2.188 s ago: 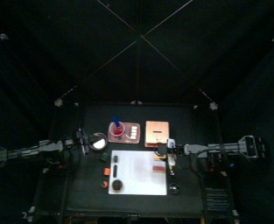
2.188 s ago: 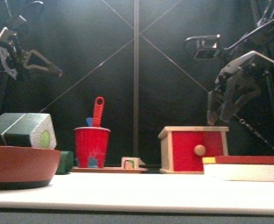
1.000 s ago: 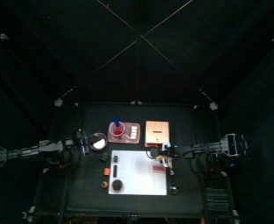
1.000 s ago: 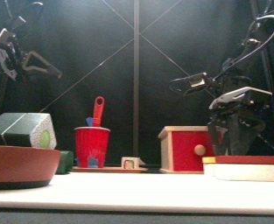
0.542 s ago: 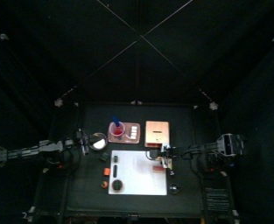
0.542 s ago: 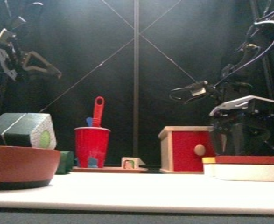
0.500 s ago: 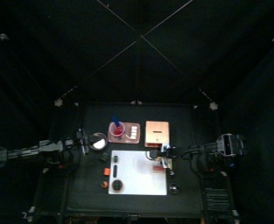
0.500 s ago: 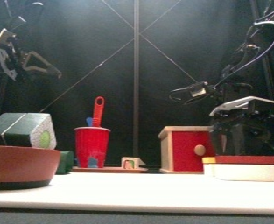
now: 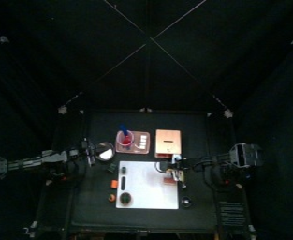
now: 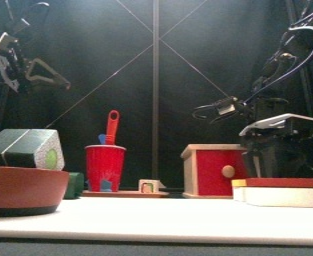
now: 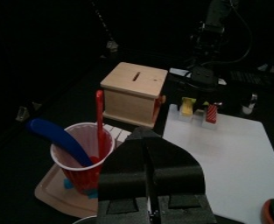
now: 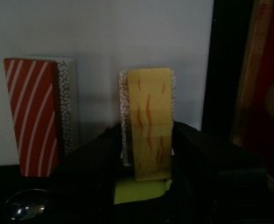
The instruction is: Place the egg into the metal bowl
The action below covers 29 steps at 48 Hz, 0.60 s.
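Observation:
I cannot make out the egg with certainty in any view. The metal bowl (image 9: pixel 105 152) shows as a small grey round shape at the table's left, right beside my left gripper (image 9: pixel 89 155). That gripper hangs high at the left (image 10: pixel 25 65), and its jaws meet in the left wrist view (image 11: pixel 151 179). My right gripper (image 9: pixel 174 167) is low over the white board (image 9: pixel 149 192). Its jaws are closed on a yellow-topped block (image 12: pixel 149 122), with a red-striped block (image 12: pixel 36 109) next to it.
A red cup (image 11: pixel 80 149) with a blue tool stands on a tray, and a wooden box (image 11: pixel 133 92) is to the right of it. Seen from the front, a red-fronted box (image 10: pixel 222 168) stands right of the middle. A reddish-brown bowl (image 10: pixel 19 188) and a green-black box (image 10: pixel 23 148) sit near left.
The right arm has come down from high at the right to the board's right edge. Its gripper now stands around the yellow block with the jaws slightly narrower. The left arm has not moved.

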{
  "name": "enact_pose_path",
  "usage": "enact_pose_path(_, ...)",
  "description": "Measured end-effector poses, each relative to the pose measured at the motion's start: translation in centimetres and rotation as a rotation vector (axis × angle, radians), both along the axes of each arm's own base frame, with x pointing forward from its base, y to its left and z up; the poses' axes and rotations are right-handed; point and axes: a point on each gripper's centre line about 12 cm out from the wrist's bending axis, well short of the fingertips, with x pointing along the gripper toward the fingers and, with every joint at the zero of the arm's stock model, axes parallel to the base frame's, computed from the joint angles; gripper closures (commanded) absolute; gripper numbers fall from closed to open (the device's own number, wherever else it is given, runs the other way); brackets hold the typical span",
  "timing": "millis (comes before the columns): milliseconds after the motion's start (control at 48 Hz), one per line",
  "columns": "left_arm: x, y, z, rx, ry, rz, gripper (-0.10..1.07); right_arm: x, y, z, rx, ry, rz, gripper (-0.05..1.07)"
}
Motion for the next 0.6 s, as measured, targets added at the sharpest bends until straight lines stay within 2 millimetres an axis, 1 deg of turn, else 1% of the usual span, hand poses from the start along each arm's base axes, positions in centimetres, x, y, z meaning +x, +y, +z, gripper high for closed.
enact_pose_path(354, 0.0, 0.0, 0.0, 0.000, 0.000, 0.002, 0.97, 0.1, 0.0, 0.2, 0.000, -0.005, -0.005, 0.35)
enact_pose_path(604, 0.0, 0.0, 0.0, -0.001, 0.000, 0.002, 0.97, 0.5, 0.0, 1.2, -0.002, -0.034, -0.006, 0.35)
